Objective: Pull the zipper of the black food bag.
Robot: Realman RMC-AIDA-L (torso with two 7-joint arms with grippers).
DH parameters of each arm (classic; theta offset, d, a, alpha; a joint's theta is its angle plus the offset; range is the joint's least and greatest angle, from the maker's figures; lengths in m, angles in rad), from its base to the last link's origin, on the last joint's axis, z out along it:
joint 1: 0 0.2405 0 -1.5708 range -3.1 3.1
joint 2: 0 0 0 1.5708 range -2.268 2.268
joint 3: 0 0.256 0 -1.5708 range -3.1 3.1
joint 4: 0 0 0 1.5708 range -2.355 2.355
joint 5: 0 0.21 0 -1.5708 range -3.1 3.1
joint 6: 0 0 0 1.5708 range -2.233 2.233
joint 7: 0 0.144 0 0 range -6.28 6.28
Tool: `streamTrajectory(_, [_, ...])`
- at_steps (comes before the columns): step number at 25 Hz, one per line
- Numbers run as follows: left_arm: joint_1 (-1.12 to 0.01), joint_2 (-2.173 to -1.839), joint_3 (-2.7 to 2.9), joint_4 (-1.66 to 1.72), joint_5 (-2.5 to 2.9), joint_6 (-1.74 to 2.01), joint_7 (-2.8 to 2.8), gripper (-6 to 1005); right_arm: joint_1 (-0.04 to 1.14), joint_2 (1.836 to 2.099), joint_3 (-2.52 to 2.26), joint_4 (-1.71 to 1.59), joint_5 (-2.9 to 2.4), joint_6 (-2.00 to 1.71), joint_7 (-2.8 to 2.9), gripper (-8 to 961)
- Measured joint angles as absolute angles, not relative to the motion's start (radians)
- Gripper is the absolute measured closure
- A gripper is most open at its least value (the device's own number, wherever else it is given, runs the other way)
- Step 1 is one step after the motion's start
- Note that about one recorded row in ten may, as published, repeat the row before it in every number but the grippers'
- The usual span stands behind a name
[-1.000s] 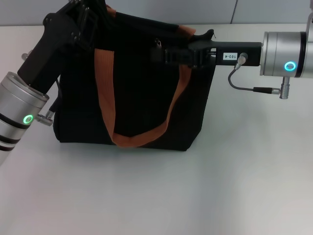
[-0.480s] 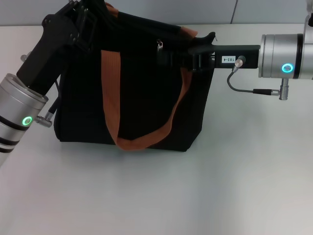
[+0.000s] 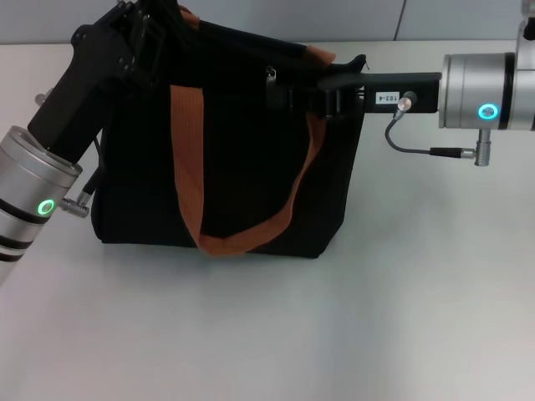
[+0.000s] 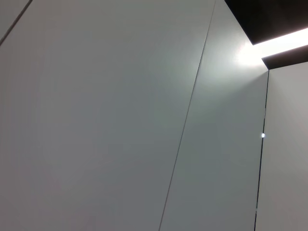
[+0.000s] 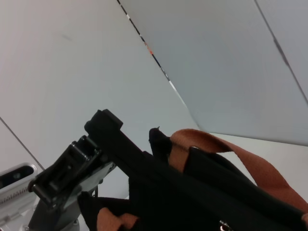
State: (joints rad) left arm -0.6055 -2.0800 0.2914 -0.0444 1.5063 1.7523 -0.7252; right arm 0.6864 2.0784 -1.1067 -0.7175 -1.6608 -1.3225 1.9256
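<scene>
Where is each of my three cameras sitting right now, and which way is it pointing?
Head view: looks forward and down at the black food bag on the white table; the left gripper at the bag's left top corner, the right gripper beside the zipper.
Left wrist view: faces upward at wall panels and a ceiling light; no robot parts.
Right wrist view: looks along the bag's top toward the left gripper.
Shared: head and right wrist views both show the orange handles.

Black food bag (image 3: pixel 226 159) on table (image 3: pixel 334 326), left of centre.
</scene>
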Motion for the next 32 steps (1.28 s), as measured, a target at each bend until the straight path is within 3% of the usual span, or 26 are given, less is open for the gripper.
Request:
streamTrajectory(8, [-0.609,-2.08,0.291,-0.046,1.506,1.755,-0.725,936,0.695,2.08,-1.101,-0.713,-1.664,-1.318,1.928,917])
streamTrajectory(14, [-0.609,-2.08,0.291,-0.047,1.506,1.755,-0.724,936,0.699,2.08,-1.106,-0.72,-1.664,-1.323,1.928,848])
streamTrajectory(22, [-0.609,-2.08,0.291,-0.048,1.506,1.755,-0.724,935,0.701,2.08,-1.106,-0.721,-1.662,-1.326,1.921,847])
streamTrajectory(32, [-0.607,-2.08,0.291,-0.05,1.506,1.755,-0.724,934,0.701,2.078,-1.096,-0.721,-1.66,-1.324,1.947,772])
